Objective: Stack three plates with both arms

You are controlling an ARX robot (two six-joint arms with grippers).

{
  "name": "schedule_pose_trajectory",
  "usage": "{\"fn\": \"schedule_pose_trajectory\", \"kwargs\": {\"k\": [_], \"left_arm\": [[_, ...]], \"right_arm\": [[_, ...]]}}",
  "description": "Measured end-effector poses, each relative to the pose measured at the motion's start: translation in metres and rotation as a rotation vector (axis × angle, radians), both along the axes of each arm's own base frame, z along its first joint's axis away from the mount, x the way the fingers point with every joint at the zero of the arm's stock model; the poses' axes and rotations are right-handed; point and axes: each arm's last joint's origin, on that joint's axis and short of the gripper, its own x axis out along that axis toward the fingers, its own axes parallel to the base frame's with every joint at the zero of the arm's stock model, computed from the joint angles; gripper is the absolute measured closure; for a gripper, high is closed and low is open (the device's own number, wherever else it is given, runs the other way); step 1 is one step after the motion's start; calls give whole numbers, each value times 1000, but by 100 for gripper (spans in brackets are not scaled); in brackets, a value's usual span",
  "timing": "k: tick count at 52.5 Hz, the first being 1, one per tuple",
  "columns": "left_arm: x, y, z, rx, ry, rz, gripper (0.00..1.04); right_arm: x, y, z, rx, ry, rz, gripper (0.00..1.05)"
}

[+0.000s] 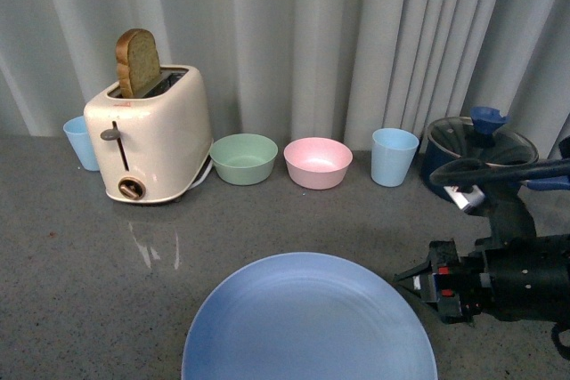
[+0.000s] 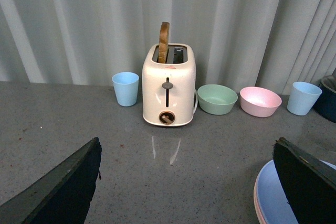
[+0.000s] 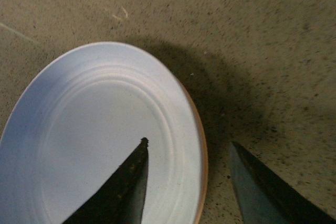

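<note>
The front view's lower edge cuts off the light blue plate [image 1: 309, 319], which hides all but thin rims of whatever lies beneath, and the frame's right edge crops the right arm [image 1: 508, 282].

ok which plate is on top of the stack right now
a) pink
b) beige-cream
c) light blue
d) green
c, the light blue plate faces up on top in the front view, and both wrist views show only a thin edge of another plate peeking out beneath its rim.
</note>
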Motion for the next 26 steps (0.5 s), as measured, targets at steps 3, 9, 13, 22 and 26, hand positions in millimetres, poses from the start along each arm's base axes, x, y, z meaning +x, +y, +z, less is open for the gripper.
{"fn": "schedule_pose_trajectory", "kwargs": {"k": [3,9,13,22,26], "left_arm": [[0,0,0,0,0,0,7],[0,0,0,0,0,0,7],[0,0,0,0,0,0,7],[0,0,0,0,0,-1,7],[0,0,0,0,0,0,7]], "right_arm": [[-3,-8,10,3,-25,-21,42],[-17,-24,32,8,-98,-72,24],[-30,-38,50,-24,-188,-166,10],[-36,-46,56,-89,-317,-276,12],[-47,-48,44,-188,-501,-420,25]]}}
